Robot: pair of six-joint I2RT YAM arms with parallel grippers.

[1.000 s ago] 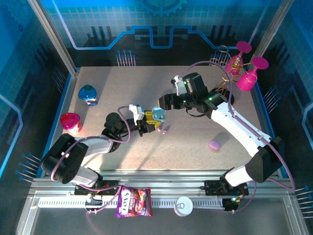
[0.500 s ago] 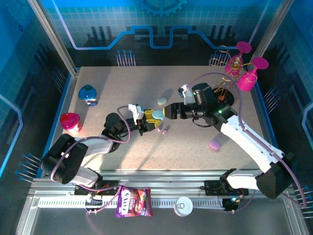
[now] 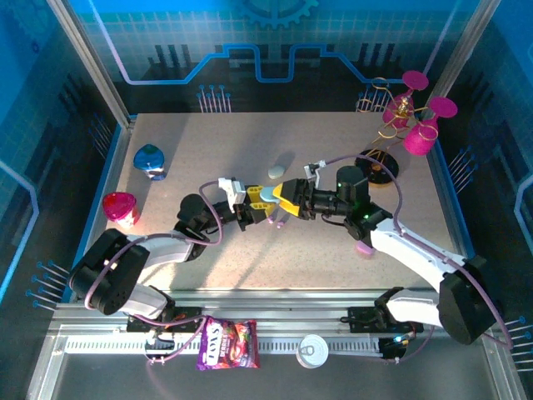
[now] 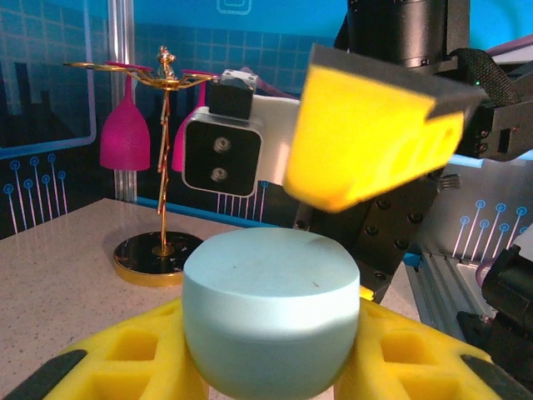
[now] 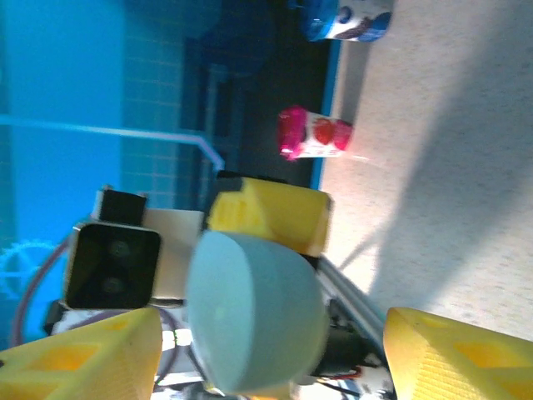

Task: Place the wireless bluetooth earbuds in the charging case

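Observation:
My left gripper (image 3: 260, 202) is shut on a light blue, pebble-shaped charging case (image 3: 266, 196) with its lid closed, held above the table centre. In the left wrist view the case (image 4: 271, 308) sits between my yellow fingers (image 4: 117, 358), and a yellow finger of the right gripper (image 4: 366, 142) hangs just over it. My right gripper (image 3: 285, 202) is open, facing left, its jaws on either side of the case (image 5: 254, 312) with gaps. A tiny purple earbud (image 3: 280, 224) lies on the table just below both grippers.
A pale case (image 3: 276, 172) lies behind the grippers and a purple case (image 3: 364, 247) near the right arm. A gold stand with pink glasses (image 3: 379, 162) is at the back right. A pink cup (image 3: 119, 208) and a blue container (image 3: 150, 160) stand at the left.
My right arm has swung forward and left, bringing its open jaws around the blue case. The jaws have narrowed slightly. The left gripper has stayed put with the case.

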